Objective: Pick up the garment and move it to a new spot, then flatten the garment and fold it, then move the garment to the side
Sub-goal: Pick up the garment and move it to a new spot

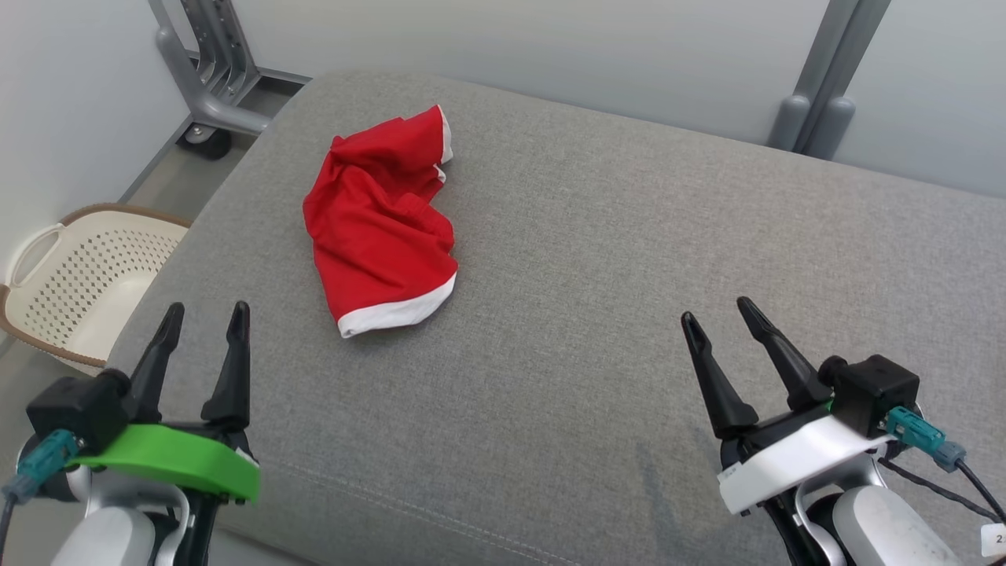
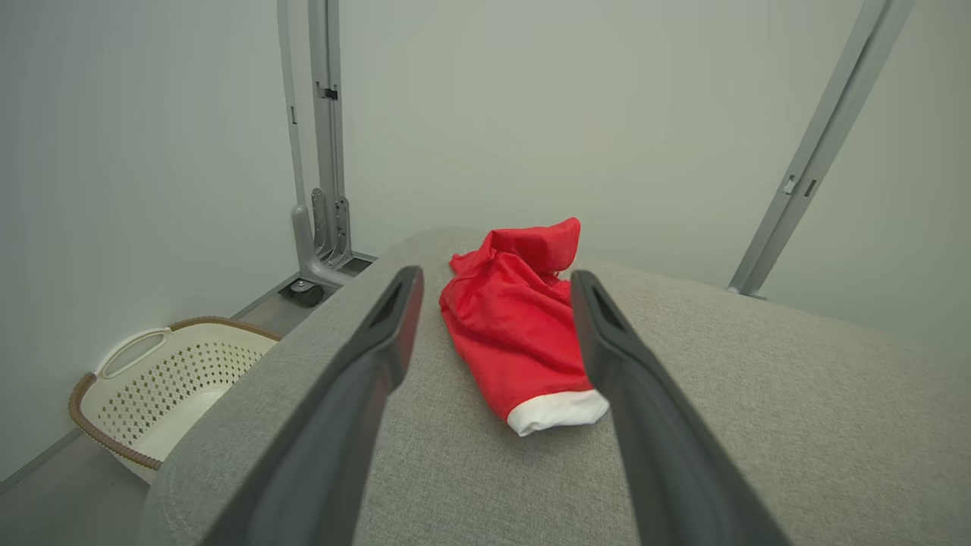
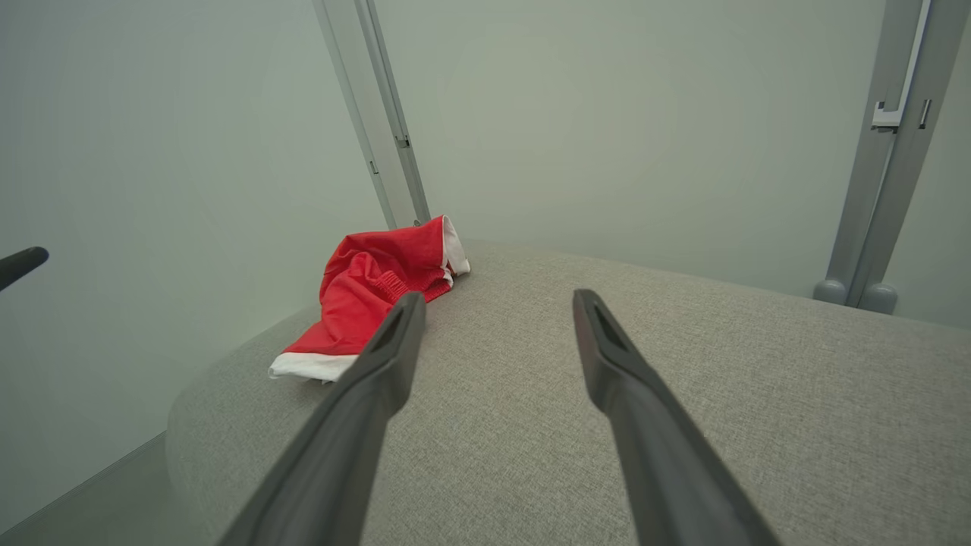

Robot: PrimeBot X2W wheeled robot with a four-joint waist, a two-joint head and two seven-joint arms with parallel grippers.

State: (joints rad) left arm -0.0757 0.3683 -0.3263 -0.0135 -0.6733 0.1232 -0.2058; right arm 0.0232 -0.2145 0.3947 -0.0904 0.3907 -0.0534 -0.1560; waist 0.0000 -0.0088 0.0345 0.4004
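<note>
A crumpled red garment (image 1: 377, 224) with white hems lies in a heap on the grey cushioned surface (image 1: 597, 259), toward its far left. My left gripper (image 1: 206, 313) hovers open near the front left corner, well short of the cloth, with nothing between its fingers. In the left wrist view the garment (image 2: 516, 334) sits straight ahead between the open left gripper (image 2: 494, 282) fingers. My right gripper (image 1: 715, 308) is open at the front right, far from the cloth. The right wrist view has the garment (image 3: 372, 292) off to the left, beyond the right gripper (image 3: 497, 299).
A cream laundry basket (image 1: 78, 275) with a brown rim stands on the floor left of the cushion; it also appears in the left wrist view as the basket (image 2: 163, 387). Grey metal frame posts (image 1: 212, 71) (image 1: 825, 86) rise behind the surface, against pale walls.
</note>
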